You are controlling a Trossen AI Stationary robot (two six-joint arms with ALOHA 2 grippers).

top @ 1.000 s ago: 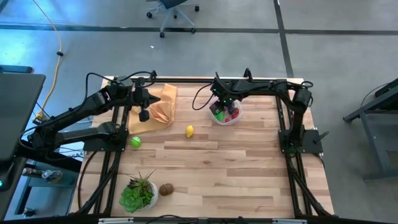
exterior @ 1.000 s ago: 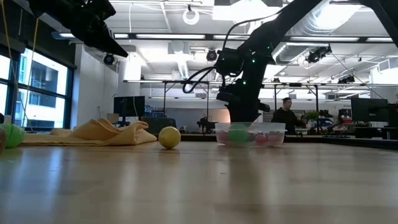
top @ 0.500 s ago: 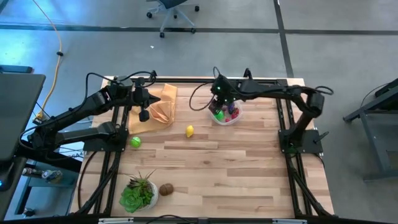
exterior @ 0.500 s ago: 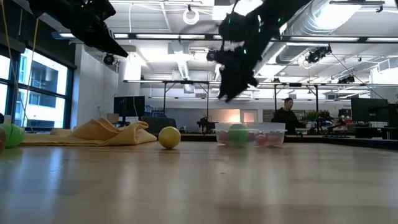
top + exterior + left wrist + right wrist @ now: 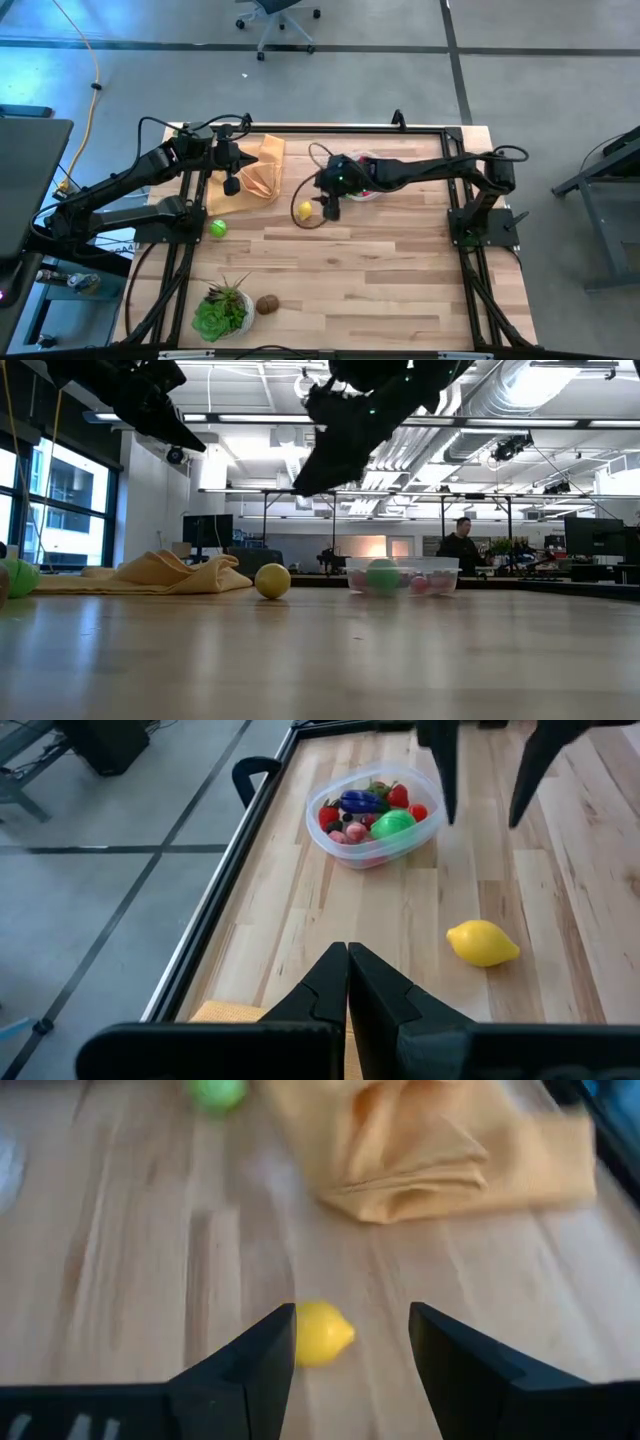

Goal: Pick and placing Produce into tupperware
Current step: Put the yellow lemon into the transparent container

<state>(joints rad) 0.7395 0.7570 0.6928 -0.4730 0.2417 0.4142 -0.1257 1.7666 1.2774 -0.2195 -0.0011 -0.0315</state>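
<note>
The yellow lemon (image 5: 305, 210) lies on the wooden table, alone near its middle. My right gripper (image 5: 328, 206) hangs open in the air just right of it; in the right wrist view the lemon (image 5: 322, 1333) shows between and beyond the spread fingers, untouched. The clear tupperware (image 5: 372, 810) holds several red, green and purple pieces of produce and stands behind my right arm. A green ball (image 5: 217, 228) and a brown piece (image 5: 267, 304) lie farther left and nearer. My left gripper (image 5: 347, 960) is shut and empty, held above the orange cloth (image 5: 255, 172).
A leafy plant in a white pot (image 5: 222, 310) stands at the near left corner. The folded orange cloth (image 5: 440, 1150) lies at the far left, just beyond the lemon. Bare wood stretches across the table's near and right parts. A person (image 5: 460, 545) stands far off in the room.
My right gripper has risen from over the tupperware and swung toward the table's left edge, a little nearer, ending beside the lemon. It has rolled and tipped less steeply on the way. The produce and tupperware have stayed put.
</note>
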